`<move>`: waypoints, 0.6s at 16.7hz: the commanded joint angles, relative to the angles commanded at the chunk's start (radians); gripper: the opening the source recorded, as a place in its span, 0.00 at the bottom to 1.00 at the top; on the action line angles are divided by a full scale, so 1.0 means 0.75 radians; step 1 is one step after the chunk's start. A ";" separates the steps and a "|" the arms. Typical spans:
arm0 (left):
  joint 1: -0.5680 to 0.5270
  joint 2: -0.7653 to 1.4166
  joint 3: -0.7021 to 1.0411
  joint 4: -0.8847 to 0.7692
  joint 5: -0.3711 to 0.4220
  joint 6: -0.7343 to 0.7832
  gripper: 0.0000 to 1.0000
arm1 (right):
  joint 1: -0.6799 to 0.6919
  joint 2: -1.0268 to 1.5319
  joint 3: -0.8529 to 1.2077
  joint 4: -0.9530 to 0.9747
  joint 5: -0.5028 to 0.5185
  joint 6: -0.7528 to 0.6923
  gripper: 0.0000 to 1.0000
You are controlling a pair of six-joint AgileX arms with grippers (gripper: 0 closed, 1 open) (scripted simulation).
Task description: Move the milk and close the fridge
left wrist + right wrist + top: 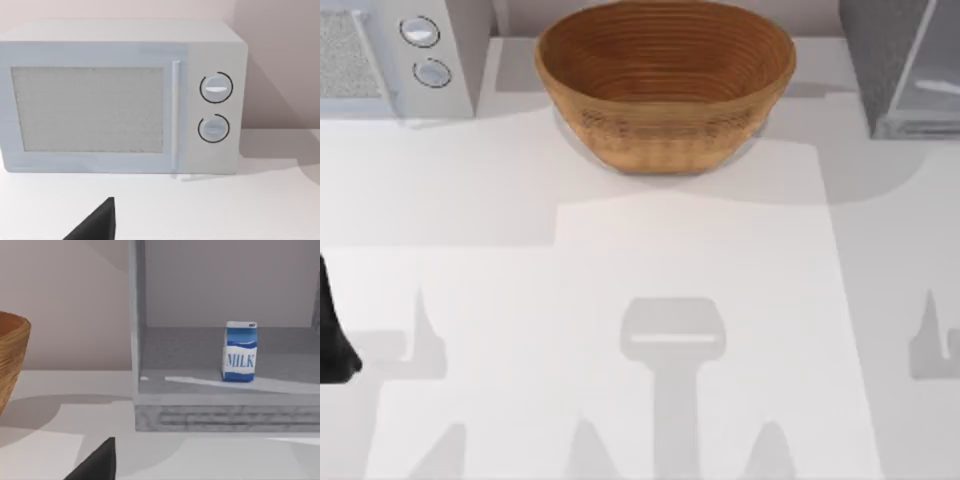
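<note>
Blue-banded milk (240, 351) is standing upright, its long axis vertical and lettering facing the right wrist camera, inside the open fridge (150, 400). Top view is showing the fridge upper right; left arm (335, 340) is parking at left edge, finger state impossible to tell.

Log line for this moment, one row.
milk: upright inside fridge | fridge: open | left gripper: facing microwave | basket: table's far middle

A black part of the left arm (334, 335) shows at the top view's left edge, mid-height. Each wrist view shows a dark end effector finger tip (97, 222) (97, 462) at lower left.
</note>
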 joint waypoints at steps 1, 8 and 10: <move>0.000 0.000 0.000 0.000 0.000 0.000 1.00 | 0.002 -0.011 -0.008 -0.006 0.000 0.000 1.00; 0.000 0.000 0.000 0.000 0.000 0.000 1.00 | 0.001 -0.043 0.026 -0.050 -0.003 0.000 1.00; 0.000 0.000 0.000 0.000 0.000 0.000 1.00 | 0.004 -0.118 0.088 -0.149 -0.005 -0.001 1.00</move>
